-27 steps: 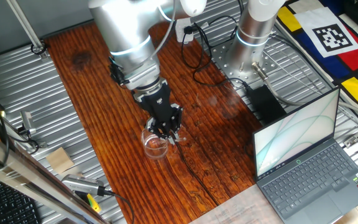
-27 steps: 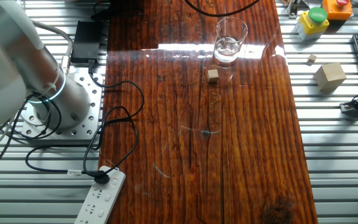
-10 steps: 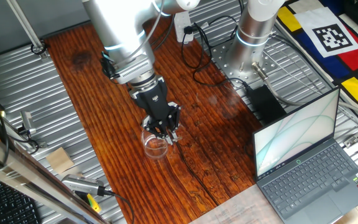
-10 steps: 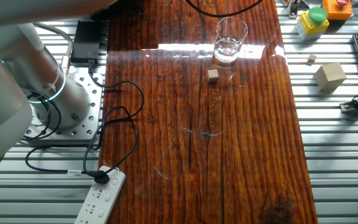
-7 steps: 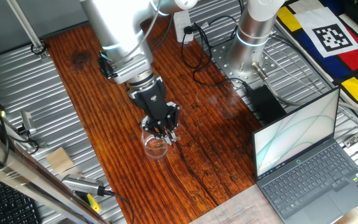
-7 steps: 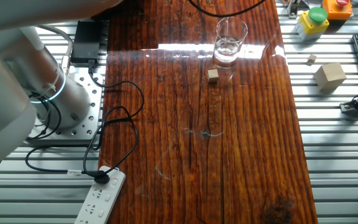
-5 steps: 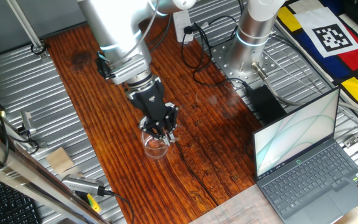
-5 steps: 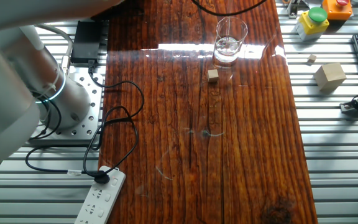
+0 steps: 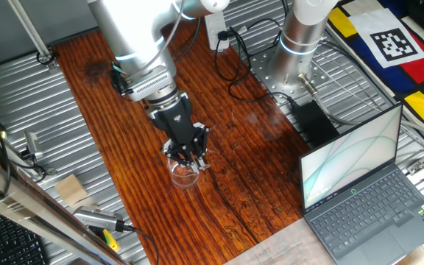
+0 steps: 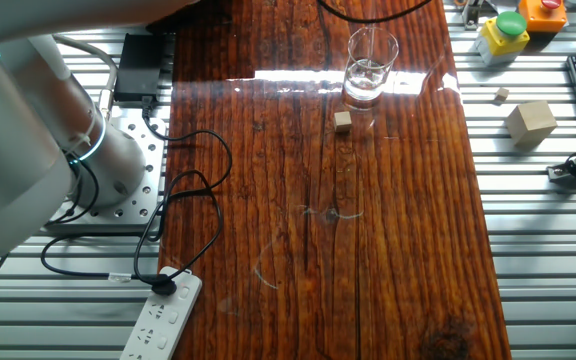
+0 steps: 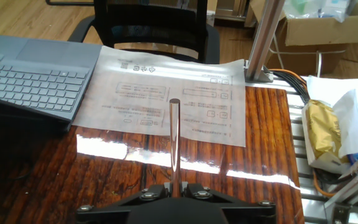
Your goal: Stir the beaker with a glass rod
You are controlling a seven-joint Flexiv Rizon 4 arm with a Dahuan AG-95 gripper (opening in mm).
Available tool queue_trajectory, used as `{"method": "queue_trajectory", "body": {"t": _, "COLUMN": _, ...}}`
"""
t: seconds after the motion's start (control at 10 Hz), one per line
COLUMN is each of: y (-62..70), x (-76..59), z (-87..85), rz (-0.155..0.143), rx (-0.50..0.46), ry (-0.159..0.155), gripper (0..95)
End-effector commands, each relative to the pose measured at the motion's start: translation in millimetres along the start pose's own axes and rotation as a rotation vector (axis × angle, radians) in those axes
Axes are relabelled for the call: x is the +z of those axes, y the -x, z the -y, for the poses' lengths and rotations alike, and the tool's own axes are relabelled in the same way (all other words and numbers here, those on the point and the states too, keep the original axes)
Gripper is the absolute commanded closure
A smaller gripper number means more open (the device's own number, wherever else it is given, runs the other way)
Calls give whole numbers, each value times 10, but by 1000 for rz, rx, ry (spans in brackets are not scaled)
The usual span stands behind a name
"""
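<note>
Over the beaker on the tabletop, claw is clamped on the glass rod, held upright (rod's lower end likely inside the glass, hard to confirm) so it can circle without tipping the beaker.

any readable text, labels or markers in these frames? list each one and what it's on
No text can be read as words in any view.
Printed sheet on the table edge, hand view: boxes and lines of print, too small and blurred to read.
Black-and-white square marker on the coloured board: a coded pattern, no letters.
Laptop keys: legends too small to read.
Beaker: no marks visible.
</note>
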State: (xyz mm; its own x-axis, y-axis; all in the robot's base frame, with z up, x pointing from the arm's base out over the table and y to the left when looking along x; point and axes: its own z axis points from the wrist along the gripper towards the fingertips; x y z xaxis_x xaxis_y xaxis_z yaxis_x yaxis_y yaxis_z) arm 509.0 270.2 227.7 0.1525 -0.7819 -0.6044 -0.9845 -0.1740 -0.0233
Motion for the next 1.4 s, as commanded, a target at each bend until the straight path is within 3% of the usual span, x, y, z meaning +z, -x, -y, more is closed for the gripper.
{"method": "queue_trajectory", "body": {"t": 0.1, "y": 1, "x": -4, "z": -6, "rz": -2, "rx": 8, "ry": 6, "gripper": 950}}
{"method": "queue_trajectory", "body": {"t": 0.8, "y": -68, "x": -121, "z": -72, "rz": 7, "rx": 6, "ry": 18, "gripper": 950}}
{"method": "queue_trajectory", "body": {"t": 1.4, "y": -105, "x": -120, "z": 52, "rz": 12, "rx": 0, "ry": 11, "gripper": 950}}
